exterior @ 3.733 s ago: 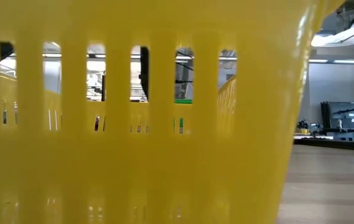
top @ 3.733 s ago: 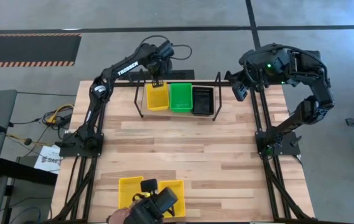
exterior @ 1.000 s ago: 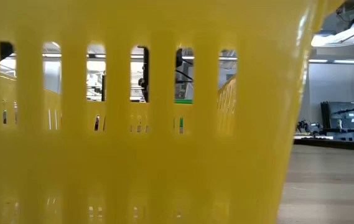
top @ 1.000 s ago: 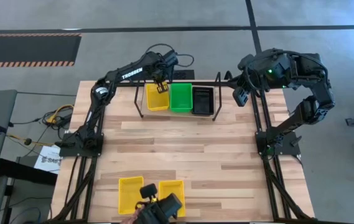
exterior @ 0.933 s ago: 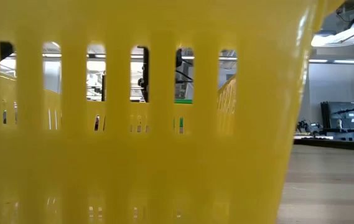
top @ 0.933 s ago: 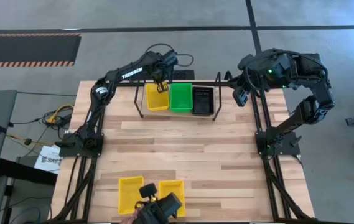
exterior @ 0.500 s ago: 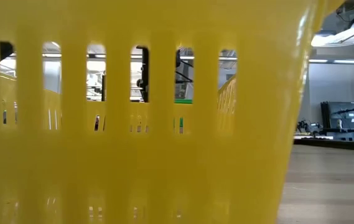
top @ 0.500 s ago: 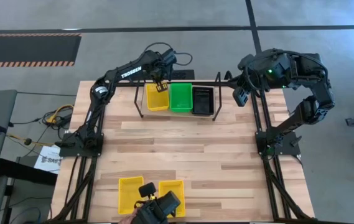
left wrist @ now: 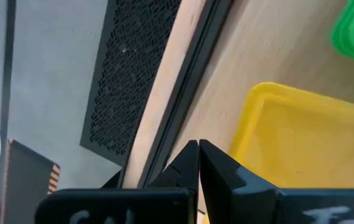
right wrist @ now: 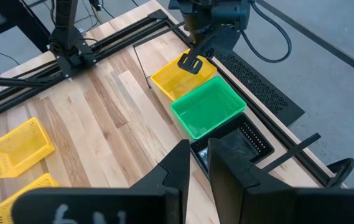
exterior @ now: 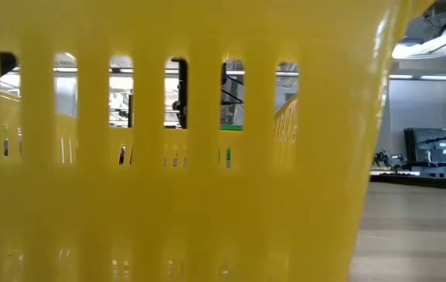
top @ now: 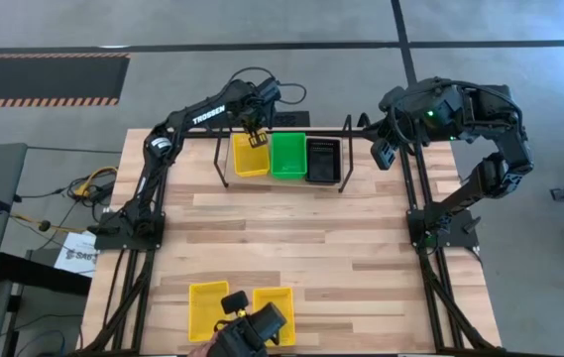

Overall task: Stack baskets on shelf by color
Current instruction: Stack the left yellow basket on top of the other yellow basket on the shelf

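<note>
- Left gripper (top: 253,135) first: we see it over the back edge of the yellow basket on the shelf, fingers pressed together with nothing between them; in the left wrist view the two dark fingertips (left wrist: 198,155) meet just above that basket's rim.
- We note the wooden table (top: 291,233) as the largest thing, edged by a black frame.
- We see the left arm (top: 187,119) reaching across the far left of the table toward the shelf.
- Right arm (top: 480,129) sits folded at the table's far right corner; the right gripper (right wrist: 198,155) hangs off to the side of the shelf, jaws slightly apart and holding nothing.
- Shelf (top: 224,164) stands at the far middle of the table, a thin black rack.
- On it, side by side and touching: yellow basket (top: 252,159), green basket (top: 287,155), black basket (top: 322,160).
- Two more yellow baskets (top: 208,302) lie at the near edge; one fills the low view (exterior: 168,196).
</note>
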`<state>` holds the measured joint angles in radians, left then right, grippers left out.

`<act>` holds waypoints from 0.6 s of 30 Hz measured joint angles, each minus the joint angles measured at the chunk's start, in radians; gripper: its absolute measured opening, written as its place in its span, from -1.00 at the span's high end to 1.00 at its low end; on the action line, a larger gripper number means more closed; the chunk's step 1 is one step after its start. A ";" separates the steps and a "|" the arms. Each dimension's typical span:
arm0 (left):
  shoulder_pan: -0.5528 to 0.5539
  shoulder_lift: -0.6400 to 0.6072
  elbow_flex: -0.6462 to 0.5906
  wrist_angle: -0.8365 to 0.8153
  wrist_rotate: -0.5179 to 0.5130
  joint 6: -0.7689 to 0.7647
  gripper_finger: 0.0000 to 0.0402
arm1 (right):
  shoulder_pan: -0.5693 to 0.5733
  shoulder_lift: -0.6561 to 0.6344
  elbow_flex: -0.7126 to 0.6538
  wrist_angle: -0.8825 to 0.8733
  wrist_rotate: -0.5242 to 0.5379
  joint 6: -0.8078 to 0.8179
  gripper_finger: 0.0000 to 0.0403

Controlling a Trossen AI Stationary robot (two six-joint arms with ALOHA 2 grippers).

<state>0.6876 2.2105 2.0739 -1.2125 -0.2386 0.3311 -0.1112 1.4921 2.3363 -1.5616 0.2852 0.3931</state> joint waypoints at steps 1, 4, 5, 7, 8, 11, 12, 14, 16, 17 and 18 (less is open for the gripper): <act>0.002 0.000 0.000 0.000 0.005 -0.001 1.00 | 0.000 0.000 0.000 0.000 0.000 0.000 0.62; 0.006 0.000 0.000 0.003 0.006 -0.003 1.00 | 0.000 0.000 0.000 0.000 0.000 0.000 0.62; 0.006 0.000 0.000 0.003 0.006 -0.003 1.00 | 0.000 0.000 0.000 0.000 0.000 0.000 0.62; 0.008 0.000 0.000 0.003 0.002 -0.003 1.00 | 0.000 0.000 0.000 0.000 0.000 0.000 0.62; 0.009 0.000 0.000 0.003 -0.005 -0.003 1.00 | 0.000 0.000 0.000 0.000 0.000 0.000 0.62; 0.009 0.000 0.000 0.003 -0.019 -0.007 1.00 | 0.000 0.000 0.000 0.000 0.000 0.000 0.62; 0.009 0.000 0.000 0.003 -0.036 -0.015 1.00 | 0.000 0.000 0.000 0.000 0.000 0.000 0.62; 0.012 0.000 0.000 0.002 -0.071 -0.034 1.00 | 0.000 0.000 0.000 0.000 0.000 0.000 0.62; 0.016 0.000 0.000 -0.003 -0.070 -0.054 1.00 | 0.000 0.000 0.000 0.000 0.000 0.000 0.62; 0.019 0.000 0.000 -0.003 -0.056 -0.063 1.00 | 0.000 0.000 0.000 0.000 0.000 0.000 0.62; 0.021 0.000 0.000 -0.003 -0.035 -0.070 1.00 | 0.000 0.000 0.000 0.001 0.000 0.000 0.62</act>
<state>0.7081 2.2105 2.0739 -1.2160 -0.2740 0.2612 -0.1116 1.4921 2.3361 -1.5608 0.2852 0.3931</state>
